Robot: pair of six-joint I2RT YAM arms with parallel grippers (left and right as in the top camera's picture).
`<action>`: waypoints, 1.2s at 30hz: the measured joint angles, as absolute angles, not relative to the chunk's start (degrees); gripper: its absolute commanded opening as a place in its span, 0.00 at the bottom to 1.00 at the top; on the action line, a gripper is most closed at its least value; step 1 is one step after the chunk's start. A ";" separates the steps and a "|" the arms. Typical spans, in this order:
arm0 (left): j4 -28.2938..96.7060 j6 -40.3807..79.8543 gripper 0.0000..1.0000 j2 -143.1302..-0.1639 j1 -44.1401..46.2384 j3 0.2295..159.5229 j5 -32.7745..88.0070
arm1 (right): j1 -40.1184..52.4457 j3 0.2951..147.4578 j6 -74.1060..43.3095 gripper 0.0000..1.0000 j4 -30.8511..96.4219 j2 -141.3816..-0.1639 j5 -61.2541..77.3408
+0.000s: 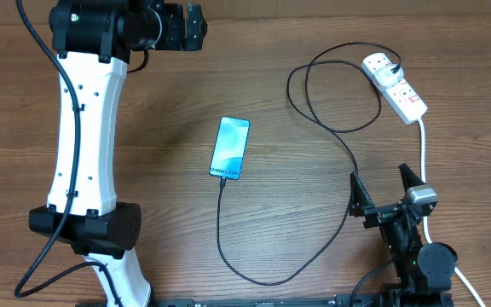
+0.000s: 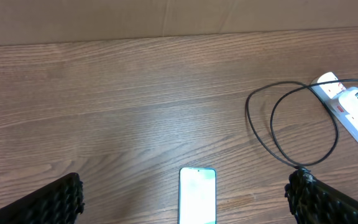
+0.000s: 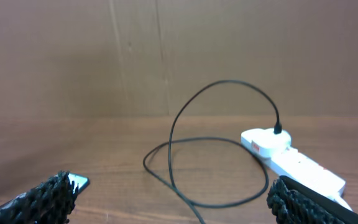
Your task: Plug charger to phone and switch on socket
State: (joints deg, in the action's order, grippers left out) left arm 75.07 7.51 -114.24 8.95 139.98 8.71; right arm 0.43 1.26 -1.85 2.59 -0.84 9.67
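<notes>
The phone (image 1: 230,148) lies face up mid-table, its screen lit light blue. The black charger cable (image 1: 262,280) meets the phone's near short edge, loops toward the front, then runs up to a white plug in the socket (image 1: 396,86) at the far right. My left gripper (image 1: 193,26) is open and empty, high above the far table; in its wrist view the phone (image 2: 197,196) shows between the jaws (image 2: 185,185). My right gripper (image 1: 386,192) is open and empty, near the front right, pointing at the socket (image 3: 291,158) and the cable loop (image 3: 229,81).
A thick white cord (image 1: 422,145) runs from the socket toward the front, past the right arm. The cable forms a double loop (image 1: 335,85) left of the socket. A brown cardboard wall (image 3: 166,56) stands behind the table.
</notes>
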 measured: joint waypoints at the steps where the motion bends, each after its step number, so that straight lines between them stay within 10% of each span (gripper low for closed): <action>1: 75.07 7.51 1.00 -114.24 8.95 139.98 8.69 | 0.43 1.21 -1.91 1.00 3.46 -0.84 9.65; 36: 70.94 5.19 1.00 -112.01 8.95 134.17 4.71 | 0.43 1.06 -1.89 1.00 4.14 -0.84 9.65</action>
State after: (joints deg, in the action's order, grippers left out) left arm 70.94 5.19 -112.01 8.95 134.17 4.71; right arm 0.43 1.06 -1.89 4.14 -0.84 9.65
